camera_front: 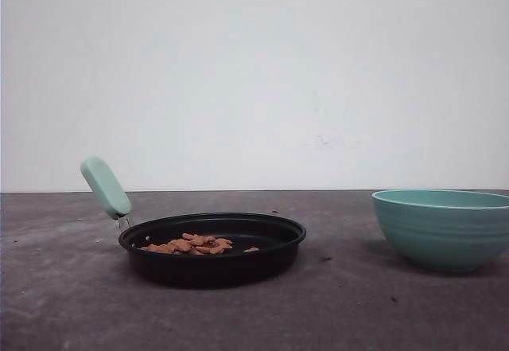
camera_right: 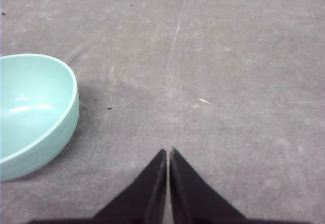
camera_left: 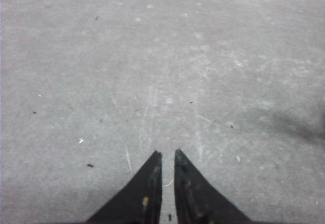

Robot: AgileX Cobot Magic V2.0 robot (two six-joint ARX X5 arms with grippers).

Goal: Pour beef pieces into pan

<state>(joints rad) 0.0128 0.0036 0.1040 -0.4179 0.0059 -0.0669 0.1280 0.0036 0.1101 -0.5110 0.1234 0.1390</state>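
The black pan [camera_front: 213,257] sits on the grey table left of centre, its mint-green handle [camera_front: 105,187] angled up to the left. A small heap of orange-brown beef pieces [camera_front: 193,244] lies inside it. In the left wrist view my left gripper [camera_left: 168,154] hovers over bare table, its black fingers [camera_left: 147,188] nearly together with only a thin slit and nothing between them. Over bare table beside the bowl, my right gripper [camera_right: 168,151] has its fingertips almost touching and holds nothing.
A teal ribbed bowl [camera_front: 442,228] stands at the right of the table; its inside [camera_right: 30,99] looks empty in the right wrist view. A white wall rises behind the table's far edge. Small dark specks dot the tabletop [camera_left: 90,165].
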